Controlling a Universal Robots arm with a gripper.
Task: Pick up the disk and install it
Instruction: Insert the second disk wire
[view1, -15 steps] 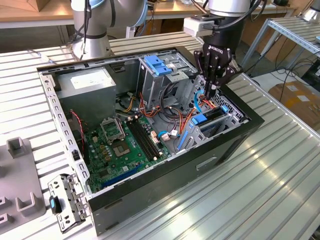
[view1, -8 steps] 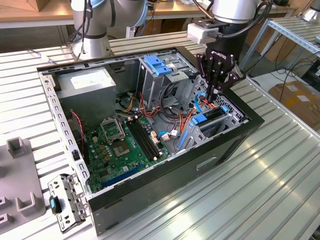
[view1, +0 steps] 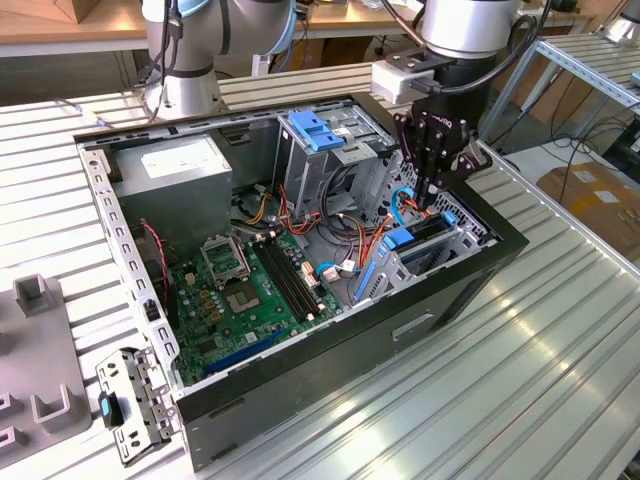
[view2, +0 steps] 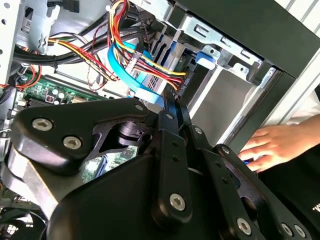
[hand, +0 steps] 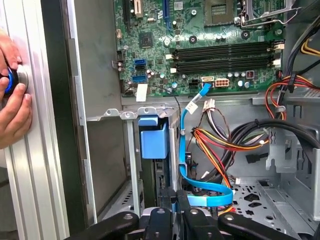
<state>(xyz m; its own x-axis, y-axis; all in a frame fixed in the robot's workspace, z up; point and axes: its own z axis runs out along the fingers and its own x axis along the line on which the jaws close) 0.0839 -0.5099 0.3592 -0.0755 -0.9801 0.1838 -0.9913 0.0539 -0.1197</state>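
The disk (view1: 413, 236) sits edge-up inside the drive bay at the near right corner of the open computer case (view1: 330, 370), its blue carrier (hand: 153, 138) showing at the slot's end. In the first wrist view the disk's dark edge (hand: 161, 175) runs down the slot toward my fingers. My gripper (view1: 429, 200) hangs just above the bay's far end. Its two black fingers (view2: 171, 111) stand nearly shut, with something thin held between them. In the first wrist view the gripper (hand: 175, 200) is right over the slot, next to a flat blue data cable (hand: 205, 186).
Red, yellow and orange wire bundles (hand: 220, 140) lie beside the bay. The green motherboard (view1: 245, 295) fills the case floor, with a grey power supply (view1: 175, 175) behind. A blue bracket (view1: 318, 130) tops the tall cage. A person's hand (hand: 12, 95) rests on a button at the table edge.
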